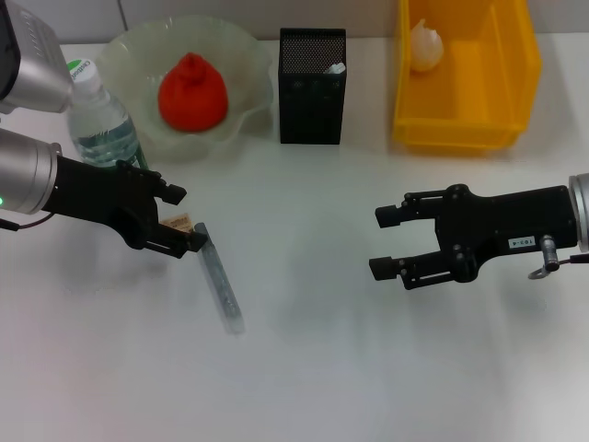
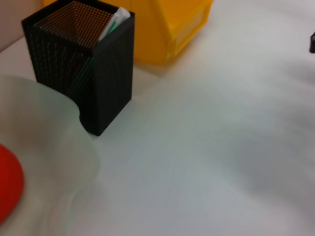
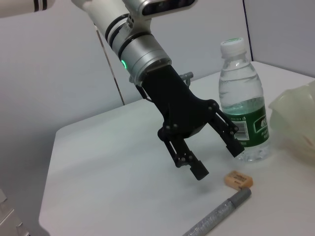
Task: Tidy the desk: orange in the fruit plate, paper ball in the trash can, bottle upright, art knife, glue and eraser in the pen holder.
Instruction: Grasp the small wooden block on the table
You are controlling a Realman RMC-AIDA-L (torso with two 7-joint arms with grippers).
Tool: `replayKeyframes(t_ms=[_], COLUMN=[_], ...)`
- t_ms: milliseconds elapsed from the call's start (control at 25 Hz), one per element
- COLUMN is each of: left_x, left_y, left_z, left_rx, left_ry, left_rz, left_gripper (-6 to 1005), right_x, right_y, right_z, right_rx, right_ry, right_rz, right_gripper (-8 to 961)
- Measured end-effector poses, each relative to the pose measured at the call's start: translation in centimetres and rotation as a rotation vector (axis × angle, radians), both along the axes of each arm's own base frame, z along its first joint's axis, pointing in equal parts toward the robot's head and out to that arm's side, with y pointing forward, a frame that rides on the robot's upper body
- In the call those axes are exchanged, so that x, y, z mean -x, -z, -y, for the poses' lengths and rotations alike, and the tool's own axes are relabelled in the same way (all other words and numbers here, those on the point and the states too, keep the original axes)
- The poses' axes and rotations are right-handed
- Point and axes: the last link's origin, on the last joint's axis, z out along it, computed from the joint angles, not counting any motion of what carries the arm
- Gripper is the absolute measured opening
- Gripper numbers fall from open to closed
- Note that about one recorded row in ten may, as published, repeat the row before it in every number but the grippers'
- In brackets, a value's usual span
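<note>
Left claw (image 1: 180,217) agape over eraser (image 1: 177,223) — empty; right claw (image 1: 386,241) agape, empty; bottle (image 3: 244,102) label unreadable.

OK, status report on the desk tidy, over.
Left gripper open above eraser, grey art knife beside it. Right gripper open, empty, mid-desk. Nothing blocking pen holder.

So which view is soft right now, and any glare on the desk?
Left wrist view: fruit plate and orange up close are blurred, pen holder sharper. Head view: desk evenly lit, faint shadows, no glare. Right wrist view: eraser and left gripper crisp.
</note>
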Motion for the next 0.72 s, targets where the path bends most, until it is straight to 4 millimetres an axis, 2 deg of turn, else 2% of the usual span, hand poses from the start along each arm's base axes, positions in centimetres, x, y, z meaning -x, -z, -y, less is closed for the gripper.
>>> replayKeyframes(t_ms=[720], left_x=[2.4], left_y=[1.3], left_z=[0.2], left_rx=[-0.056], left_ry=[-0.074], left_rz=[-0.023], left_gripper=[655], right_x=[0.1], right_y=[-0.1], right_z=[-0.1], right_rx=[-0.006], right_ry=[-0.007], right_rz=[0.0], right_gripper=[775])
